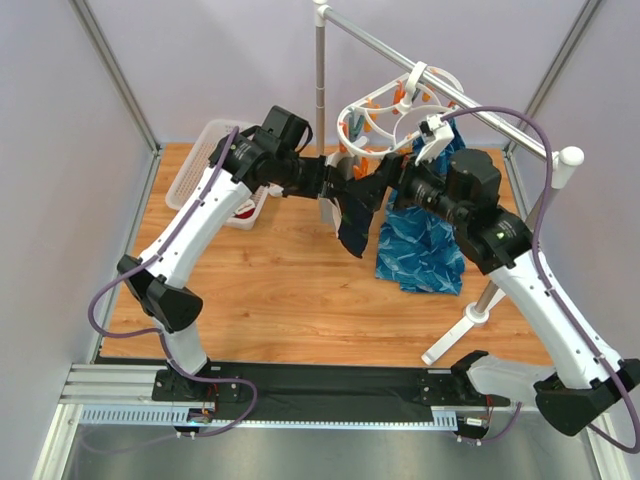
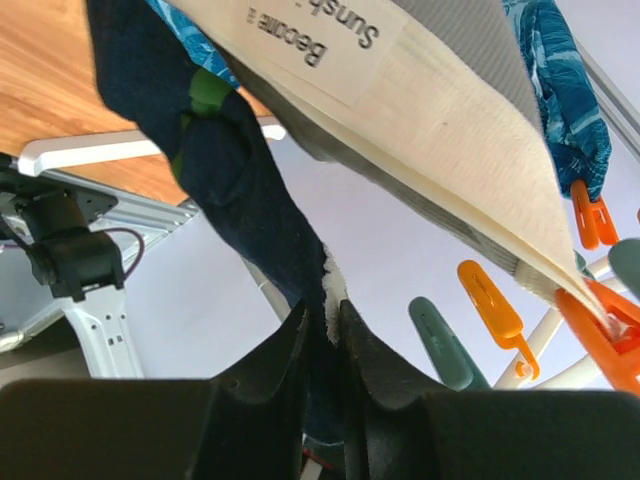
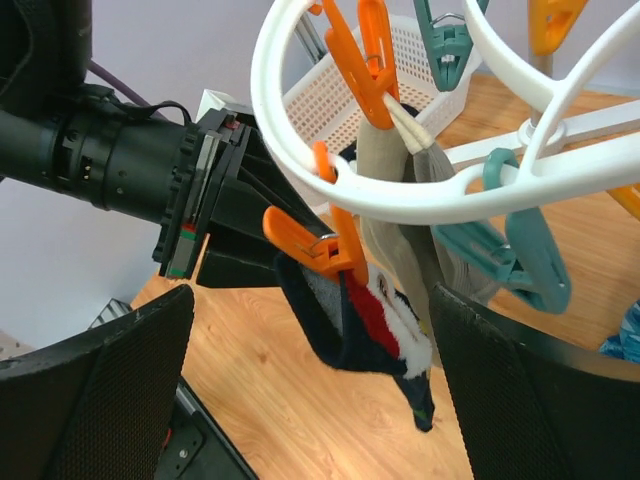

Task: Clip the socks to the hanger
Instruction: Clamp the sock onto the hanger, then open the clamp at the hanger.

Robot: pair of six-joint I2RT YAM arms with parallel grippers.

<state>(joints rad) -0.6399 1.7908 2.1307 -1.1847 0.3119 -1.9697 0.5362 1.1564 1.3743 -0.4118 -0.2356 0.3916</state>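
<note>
Currently, left claw (image 2: pixel 322 322) clenched on navy sock (image 2: pixel 250 190) pinched between its tips, right claw (image 3: pixel 310 300) spread wide, facing hanger (image 3: pixel 420 205).

Bright, even light, soft shadows; wrist-view foregrounds clear.

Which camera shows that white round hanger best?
The right wrist view: the hanger fills it, rings and pegs close up. The top view shows it small, under the rail; the left wrist catches only a few pegs.

Pale lilac walls (image 1: pixel 200 60) with grey corner posts (image 1: pixel 115 70) enclose a wooden tabletop (image 1: pixel 290 290) under even light.
</note>
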